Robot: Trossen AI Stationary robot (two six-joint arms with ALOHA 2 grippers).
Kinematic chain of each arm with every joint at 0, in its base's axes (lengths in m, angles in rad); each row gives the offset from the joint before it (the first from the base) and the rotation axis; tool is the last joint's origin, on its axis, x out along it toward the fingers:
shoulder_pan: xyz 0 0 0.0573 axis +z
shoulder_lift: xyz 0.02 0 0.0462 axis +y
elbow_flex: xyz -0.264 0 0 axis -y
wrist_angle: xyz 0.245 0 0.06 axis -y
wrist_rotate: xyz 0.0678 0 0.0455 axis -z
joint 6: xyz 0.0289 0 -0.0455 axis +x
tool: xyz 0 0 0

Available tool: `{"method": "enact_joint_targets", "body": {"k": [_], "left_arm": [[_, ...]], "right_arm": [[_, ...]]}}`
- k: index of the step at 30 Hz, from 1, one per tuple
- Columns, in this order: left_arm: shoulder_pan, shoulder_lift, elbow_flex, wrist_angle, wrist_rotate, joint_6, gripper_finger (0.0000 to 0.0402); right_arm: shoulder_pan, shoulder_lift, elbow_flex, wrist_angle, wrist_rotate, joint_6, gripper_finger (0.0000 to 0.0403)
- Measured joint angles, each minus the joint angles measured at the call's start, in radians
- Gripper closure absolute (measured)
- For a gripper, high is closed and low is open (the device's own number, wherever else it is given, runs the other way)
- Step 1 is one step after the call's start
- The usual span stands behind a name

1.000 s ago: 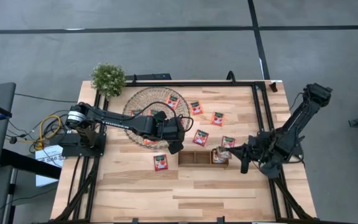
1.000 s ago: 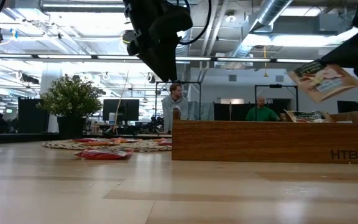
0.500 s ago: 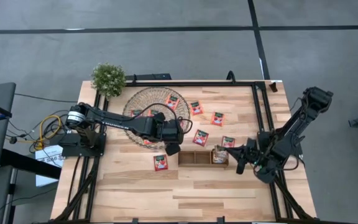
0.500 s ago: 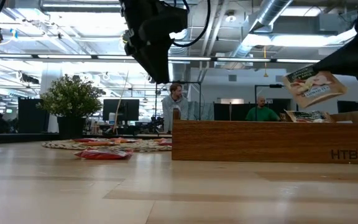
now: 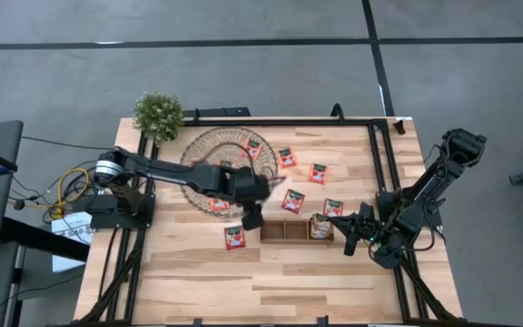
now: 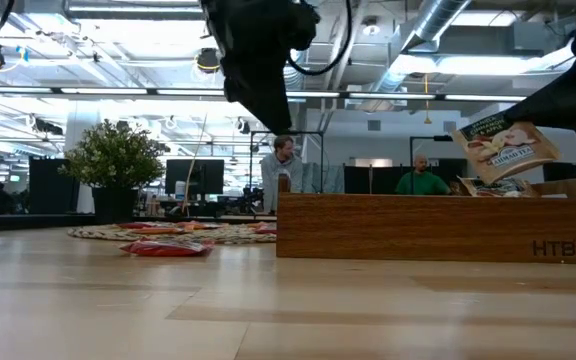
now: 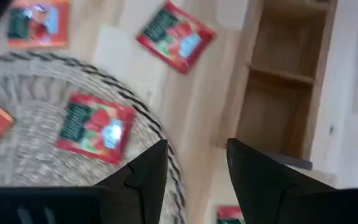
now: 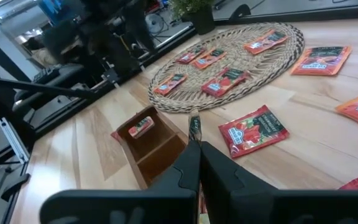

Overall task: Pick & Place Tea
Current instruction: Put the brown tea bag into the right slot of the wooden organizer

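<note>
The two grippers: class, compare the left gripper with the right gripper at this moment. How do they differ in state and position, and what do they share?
The left gripper is open and empty; the right gripper is shut on a pale sachet. The left gripper hangs by the woven mat's edge, near the tray's left end; the right gripper is above the tray's right end. Both are dark, two-fingered and off the table.

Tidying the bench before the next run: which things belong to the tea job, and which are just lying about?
Job: red sachets, pale sachet in the right gripper, wooden tray, woven mat.
Lying about: potted plant, yellow cable.
</note>
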Motion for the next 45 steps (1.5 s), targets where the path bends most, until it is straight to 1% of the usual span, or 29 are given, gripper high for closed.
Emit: {"method": "enact_joint_targets", "body": {"k": [4,7,10,17,19,21,24,27,31,37,45], "left_arm": [[0.024,-0.117,-0.13,0.185,0.053,0.006,0.0244],[0.028,-0.234,-0.263,0.271,0.06,-0.003,0.0244],[0.028,-0.369,-0.393,0.377,0.063,-0.048,0.0244],[0.014,-0.645,-0.702,0.752,0.088,-0.113,0.0244],[0.015,-0.703,-0.773,0.804,0.084,-0.147,0.0243],[0.015,-0.753,-0.817,0.832,0.085,-0.17,0.0243],[0.011,-0.804,-0.84,0.848,0.087,-0.193,0.0243],[0.009,-0.82,-0.842,0.841,0.087,-0.19,0.0243],[0.008,-0.819,-0.842,0.841,0.088,-0.19,0.0243],[0.008,-0.811,-0.842,0.844,0.088,-0.19,0.0243],[0.008,-0.811,-0.842,0.842,0.088,-0.189,0.0243]], "right_arm": [[0.0,0.0,0.0,0.007,0.0,0.0,0.0403],[-0.002,0.0,0.0,0.006,0.0,0.0,0.0403],[-0.02,0.0,0.0,0.003,0.0,-0.001,0.0403],[-0.057,0.0,0.0,0.006,-0.006,-0.026,0.0403],[-0.058,0.004,0.0,0.009,-0.007,-0.021,0.0403],[-0.058,0.024,0.0,0.026,-0.008,-0.02,0.0403],[-0.058,0.057,0.0,0.044,-0.01,-0.011,0.0403],[-0.058,0.088,0.0,0.054,-0.01,0.009,0.0403],[-0.058,0.112,0.0,0.061,-0.012,0.034,0.0403],[-0.058,0.111,0.0,0.061,-0.018,0.035,0.0403],[-0.089,0.111,0.0,0.057,-0.125,0.035,0.0403]]}}
